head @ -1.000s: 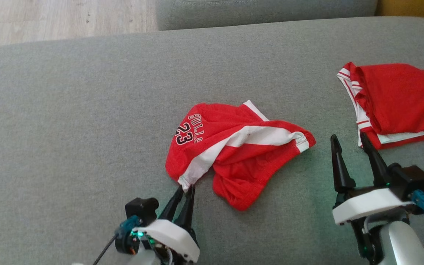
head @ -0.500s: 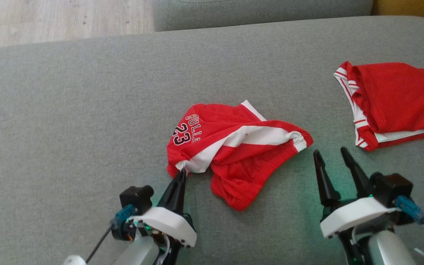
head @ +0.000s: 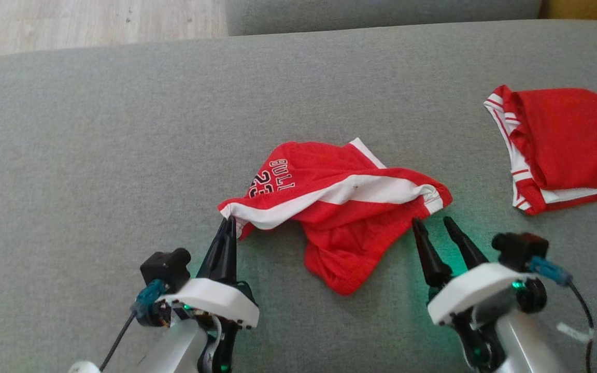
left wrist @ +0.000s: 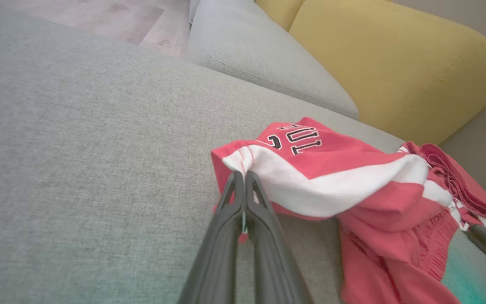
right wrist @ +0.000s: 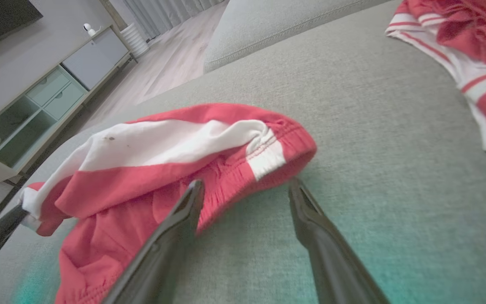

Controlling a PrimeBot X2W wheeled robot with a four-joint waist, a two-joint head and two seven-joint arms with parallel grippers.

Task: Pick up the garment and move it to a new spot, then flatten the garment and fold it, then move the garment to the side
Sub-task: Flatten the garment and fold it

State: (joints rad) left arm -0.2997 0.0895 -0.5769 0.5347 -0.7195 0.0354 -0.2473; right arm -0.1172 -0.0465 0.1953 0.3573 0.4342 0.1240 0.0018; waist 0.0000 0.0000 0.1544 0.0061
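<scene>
We have our left gripper (head: pixel 228 223) pinched shut on the white-banded corner of the red garment (head: pixel 350 207), which lies crumpled mid-way across the grey sofa seat (head: pixel 122 129), towards the near edge. That corner looks raised, likely so we can carry the cloth to a new spot. Our right gripper (head: pixel 432 223) stands open just beside the waistband at the garment's right end, probably lined up for a second hold. A second red garment (head: pixel 568 134) lies at the far right, well apart, limiting room there
</scene>
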